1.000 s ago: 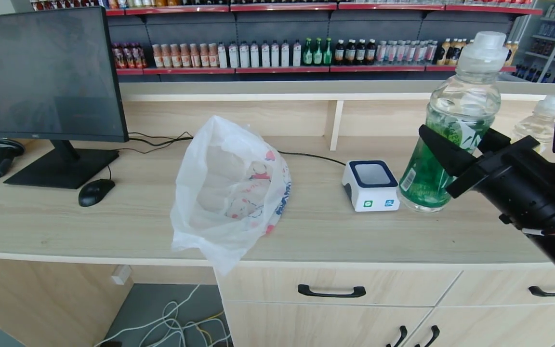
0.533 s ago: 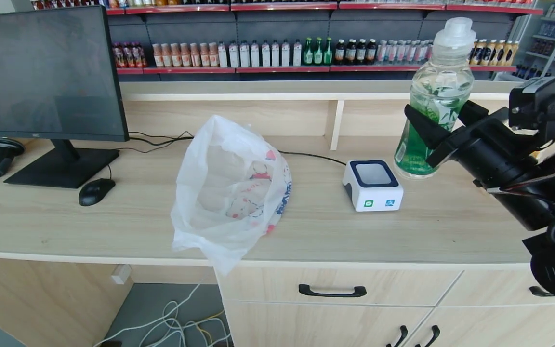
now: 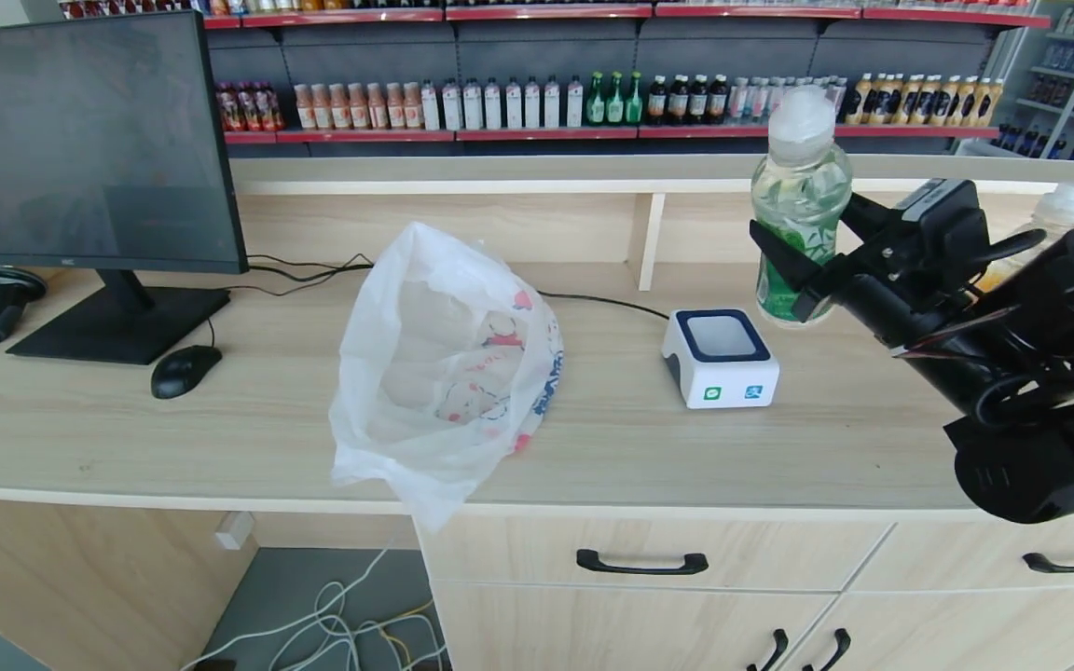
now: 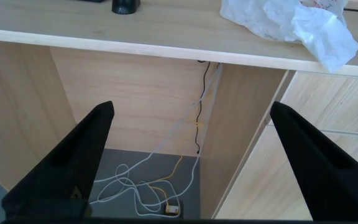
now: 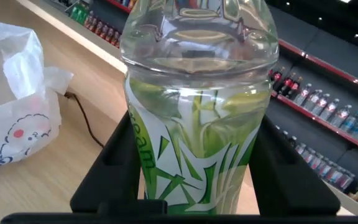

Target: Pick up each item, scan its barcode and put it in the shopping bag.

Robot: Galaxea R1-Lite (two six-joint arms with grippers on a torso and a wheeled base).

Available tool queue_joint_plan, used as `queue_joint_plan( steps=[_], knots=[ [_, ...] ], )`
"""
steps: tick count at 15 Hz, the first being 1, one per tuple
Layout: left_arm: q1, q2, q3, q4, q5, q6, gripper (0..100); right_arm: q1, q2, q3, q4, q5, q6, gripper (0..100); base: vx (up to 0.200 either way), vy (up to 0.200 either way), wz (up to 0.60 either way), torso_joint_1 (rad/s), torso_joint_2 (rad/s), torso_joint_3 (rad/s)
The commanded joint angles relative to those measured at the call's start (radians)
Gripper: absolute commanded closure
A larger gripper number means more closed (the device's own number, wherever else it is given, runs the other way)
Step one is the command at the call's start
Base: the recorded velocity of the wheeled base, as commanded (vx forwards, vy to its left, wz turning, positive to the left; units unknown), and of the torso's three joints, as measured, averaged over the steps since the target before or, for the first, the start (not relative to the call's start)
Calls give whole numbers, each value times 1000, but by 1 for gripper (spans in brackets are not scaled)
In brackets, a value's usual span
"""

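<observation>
Shop shelves stand behind the table [image 3: 593,447]. Right fingers [image 3: 779,258] squeeze the green bottle [image 3: 798,200] near the scanner [image 3: 720,359]. Left fingers [image 4: 73,162] are wide apart. A fast swing could make the bottle slip and miss the shopping bag [image 3: 444,373].

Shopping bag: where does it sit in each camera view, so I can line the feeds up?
Head view: the shopping bag stands on the counter, between the mouse and the scanner.
Left wrist view: its crumpled white plastic overhangs the counter's front edge.
Right wrist view: it lies on the counter to the left of the green-label bottle.
Shared landmark: the light wooden counter top.
</observation>
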Motion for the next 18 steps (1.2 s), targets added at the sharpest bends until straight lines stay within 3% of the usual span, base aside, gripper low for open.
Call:
queue_joint_plan(
  steps=[1,13,16,18],
  knots=[
    [0,0,0,-1,2,0,0,-4,24,0,-1,57,-47,100,0,0,0,0,0,0],
    [0,0,0,-1,0,-1,0,-6,90,-8,-1,170,-207,100,0,0,0,0,0,0],
    [0,0,0,-1,0,-1,0,-6,117,-31,-1,195,-228,100,0,0,0,0,0,0],
    [0,0,0,-1,0,-1,0,-4,131,-113,-1,218,-222,100,0,0,0,0,0,0]
  ],
)
